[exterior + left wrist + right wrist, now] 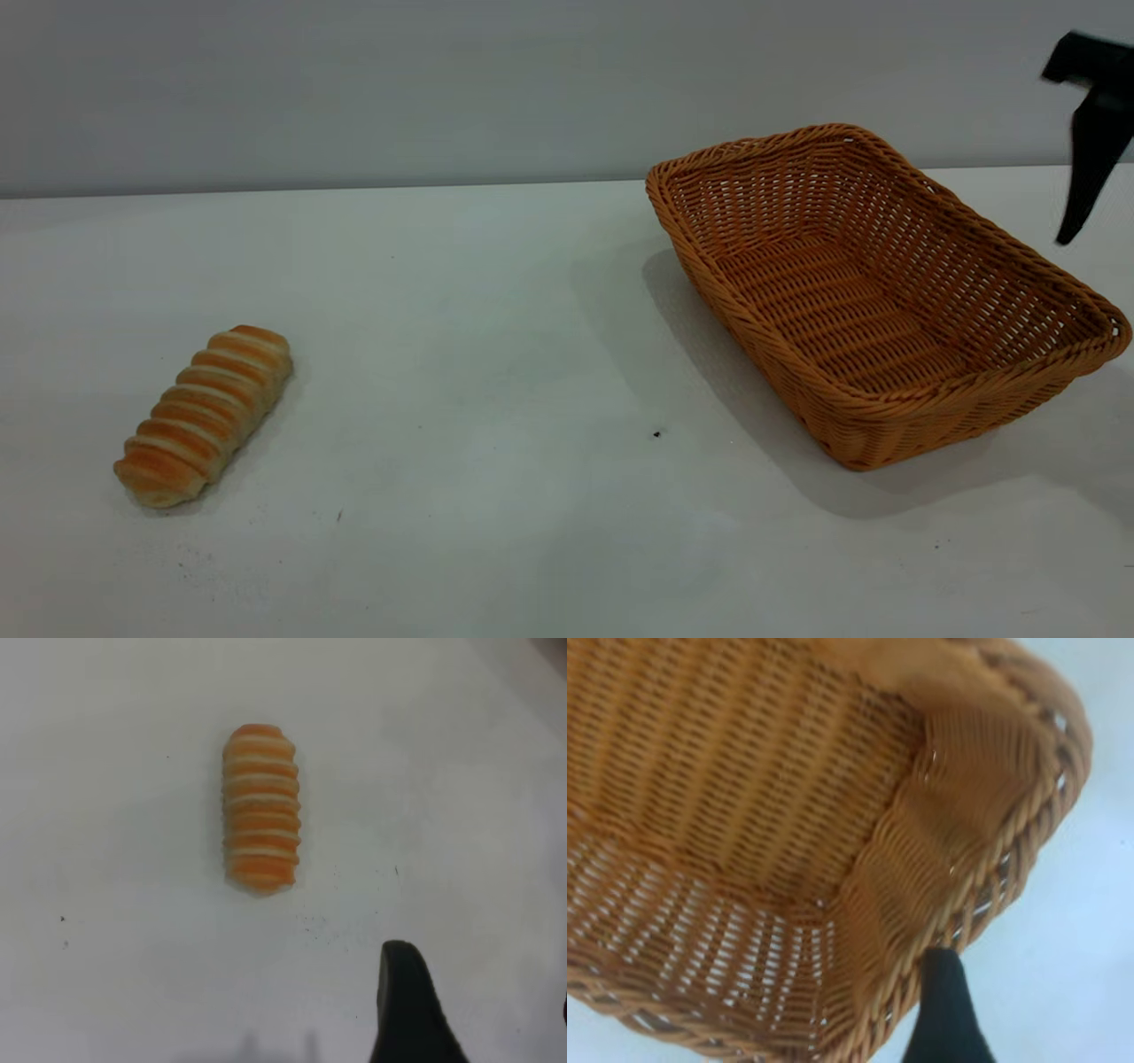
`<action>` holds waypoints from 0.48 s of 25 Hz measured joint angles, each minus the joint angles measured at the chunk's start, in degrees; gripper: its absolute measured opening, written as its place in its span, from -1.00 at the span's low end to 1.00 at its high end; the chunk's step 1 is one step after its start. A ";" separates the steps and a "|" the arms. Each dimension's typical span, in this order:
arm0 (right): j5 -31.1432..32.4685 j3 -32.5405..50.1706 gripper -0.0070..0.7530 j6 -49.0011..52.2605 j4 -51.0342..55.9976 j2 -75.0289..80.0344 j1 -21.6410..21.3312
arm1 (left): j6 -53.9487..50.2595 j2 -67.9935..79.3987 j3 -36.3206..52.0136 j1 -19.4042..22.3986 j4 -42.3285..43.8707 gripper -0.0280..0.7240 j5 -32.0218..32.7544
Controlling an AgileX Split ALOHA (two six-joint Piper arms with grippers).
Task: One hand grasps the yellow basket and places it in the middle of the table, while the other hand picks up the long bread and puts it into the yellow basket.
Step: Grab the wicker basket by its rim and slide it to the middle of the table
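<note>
Exterior view is showing the yellow basket (886, 292) sitting at the right of the frame on the white bench (496, 354), its long axis running from upper left toward lower right, its interior holding nothing. The long bread (205, 415) is lying flat at the lower left of the frame, well apart from the basket, angled from lower left to upper right. A small dark speck (656, 433) is showing on the bench between them, nearer the basket.

At the upper right edge of the frame the right end effector (1091, 146) is hanging just beyond the basket's far right rim; only one dark finger is showing, pointing down, and whether the fingers are apart or together cannot be told. The right wrist view is looking steeply into a corner of the basket (788, 815), with one dark fingertip (946, 1010) sitting just outside the braided rim.

The left wrist view is looking down on the bread (261, 808) near the upper centre of its frame, with one dark finger (407, 1010) of the left end effector rising at the lower right, apart from the loaf; its state cannot be told.
</note>
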 joint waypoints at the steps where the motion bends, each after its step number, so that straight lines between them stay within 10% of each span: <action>1: -0.19 0.00 0.57 0.73 -0.08 0.00 0.85 | 0.00 -0.11 0.00 0.00 0.00 0.31 0.15; 12: -1.64 0.00 0.57 -2.02 7.33 8.38 3.39 | 0.05 -3.14 0.00 0.00 0.00 0.31 0.99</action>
